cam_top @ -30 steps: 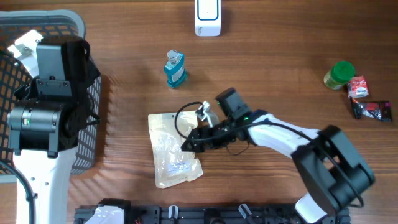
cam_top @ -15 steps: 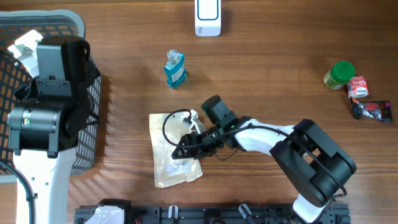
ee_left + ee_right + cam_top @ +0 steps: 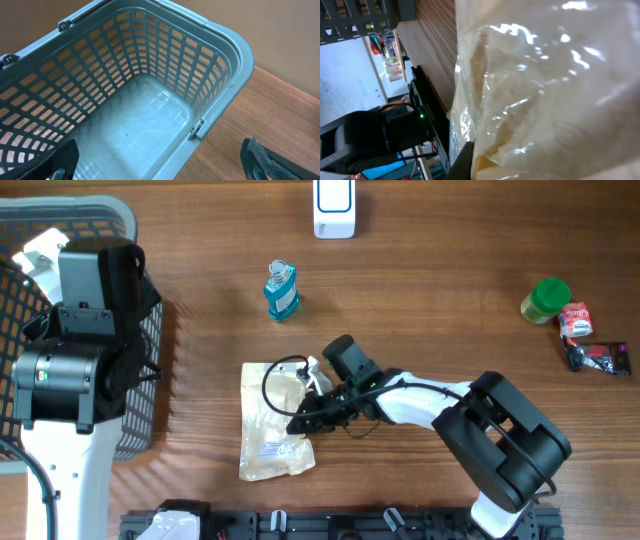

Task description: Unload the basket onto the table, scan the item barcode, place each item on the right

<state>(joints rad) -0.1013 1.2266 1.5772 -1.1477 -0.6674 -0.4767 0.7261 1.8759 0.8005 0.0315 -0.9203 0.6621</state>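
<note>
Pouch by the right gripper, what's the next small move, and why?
Probably lift it slightly: the right gripper is shut on the clear pouch, which lies flat on the table, apart from the white device at the far edge.

A grey lattice-walled basket (image 3: 110, 210) sits at my left on the brown wooden worktop (image 3: 440, 290), its floor scuffed pale (my left wrist view looks into it at a slant). Near the middle is a small blue bottle (image 3: 282, 290). Far to my right, a green-lidded jar (image 3: 546, 300) sits just beside a red packet (image 3: 575, 319), and a dark packet (image 3: 600, 358) lies close by, nearer me.
</note>
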